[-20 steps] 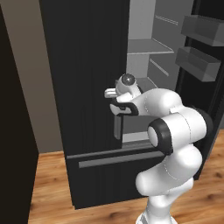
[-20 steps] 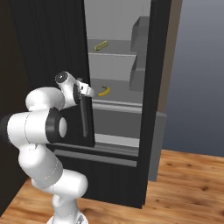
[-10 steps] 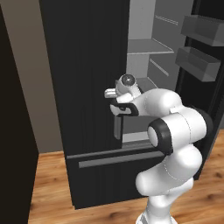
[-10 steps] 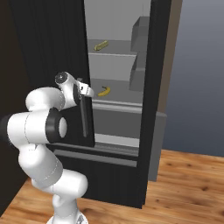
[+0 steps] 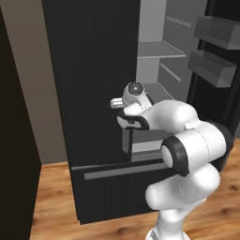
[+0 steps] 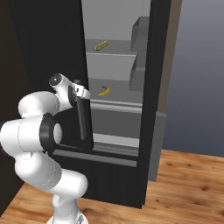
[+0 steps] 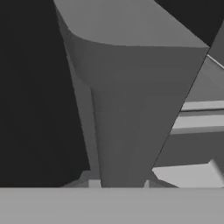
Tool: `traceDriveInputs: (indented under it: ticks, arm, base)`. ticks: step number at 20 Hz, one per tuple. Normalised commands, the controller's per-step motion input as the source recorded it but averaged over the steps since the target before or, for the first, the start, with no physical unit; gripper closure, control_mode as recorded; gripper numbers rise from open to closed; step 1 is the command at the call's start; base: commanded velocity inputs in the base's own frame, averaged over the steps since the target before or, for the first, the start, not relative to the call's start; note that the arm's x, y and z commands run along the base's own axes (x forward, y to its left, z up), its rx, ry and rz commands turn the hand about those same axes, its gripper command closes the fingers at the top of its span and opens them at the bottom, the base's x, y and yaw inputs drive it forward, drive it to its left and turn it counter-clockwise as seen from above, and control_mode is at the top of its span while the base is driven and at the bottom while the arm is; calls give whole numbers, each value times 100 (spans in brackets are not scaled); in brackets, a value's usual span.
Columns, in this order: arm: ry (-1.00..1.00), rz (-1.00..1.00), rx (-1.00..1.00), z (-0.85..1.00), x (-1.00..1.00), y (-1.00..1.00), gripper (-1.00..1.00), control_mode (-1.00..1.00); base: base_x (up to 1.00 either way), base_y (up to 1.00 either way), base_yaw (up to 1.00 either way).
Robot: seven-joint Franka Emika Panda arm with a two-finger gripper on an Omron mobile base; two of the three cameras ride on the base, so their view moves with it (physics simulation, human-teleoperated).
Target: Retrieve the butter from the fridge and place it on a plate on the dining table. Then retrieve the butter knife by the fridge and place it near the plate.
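The black fridge stands in front of me with its right door swung open. The butter, a slim yellow stick, lies on an upper light grey shelf. My gripper is shut on the grey vertical bar handle of the slightly open left door. The handle runs up between the finger tips of the gripper. From the left, the gripper sits at the top of that handle. The plate, dining table and butter knife are out of view.
A curved yellow banana lies on the shelf below the butter. The open right door carries grey bins. A dark wall panel stands to the left, and wooden floor lies below.
The jaws have closed from wide open onto the door handle. The arm has drawn back a little and begun to pull the left door open.
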Motion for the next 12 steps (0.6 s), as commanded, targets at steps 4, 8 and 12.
traceDriveInputs:
  ticks: [4, 8, 12]
  arm:
    - [0, -1, -4, 0, -78, 30, 100, -100]
    - [2, -8, -15, 0, -83, 66, 100, -100]
    - [0, -10, -8, 0, -100, 52, 100, -100]
  base:
    - [0, 0, 0]
    - [0, 0, 0]
    - [0, 0, 0]
